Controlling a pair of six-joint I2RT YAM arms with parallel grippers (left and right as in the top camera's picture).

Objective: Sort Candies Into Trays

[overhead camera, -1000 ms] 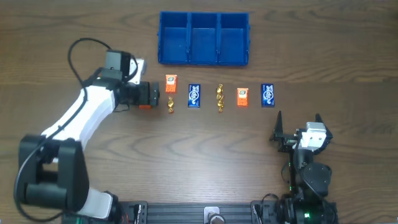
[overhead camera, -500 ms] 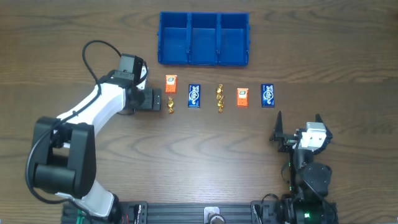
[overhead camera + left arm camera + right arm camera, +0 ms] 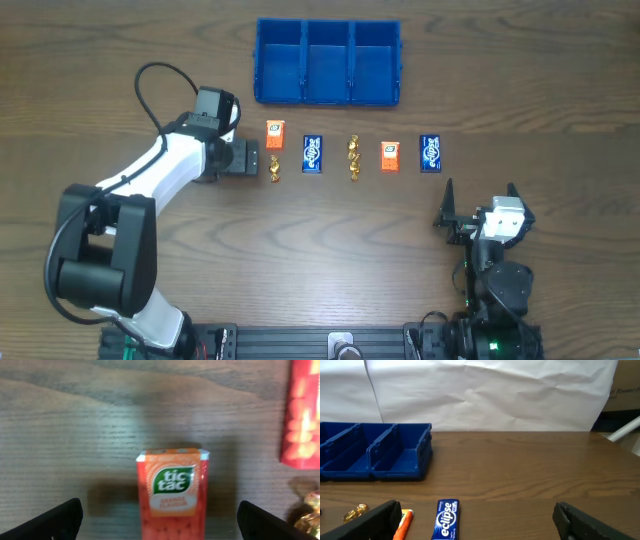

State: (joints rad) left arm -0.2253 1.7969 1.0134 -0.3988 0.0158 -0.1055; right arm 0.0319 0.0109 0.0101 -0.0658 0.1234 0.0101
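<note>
Two dark fingers (image 3: 55, 522) of the left gripper (image 3: 159, 507) stand wide apart. An orange mint box (image 3: 172, 490) lies flat between them with clear wood on both sides, its near end cut off by the frame. A gold-wrapped candy (image 3: 310, 515) just peeks in at the corner. A blurred red-orange shape (image 3: 302, 415) runs off the edge, and there's no telling what it is.

Over to the right gripper (image 3: 479, 205): fingers spread too, nothing between them, well back from the blue tray (image 3: 327, 97) on the arm-base side.

The tray's three compartments all show bare blue floor, and in the right wrist view one end of it is cropped.

On the wooden table (image 3: 560, 90), just in front of the tray, runs the row. The orange mint box sits under the tray's left compartment. Then come a blue gum pack (image 3: 312, 153), gold candies (image 3: 353, 157), a second orange box (image 3: 389, 156), and a second blue pack (image 3: 431, 153) past the tray's right corner.
</note>
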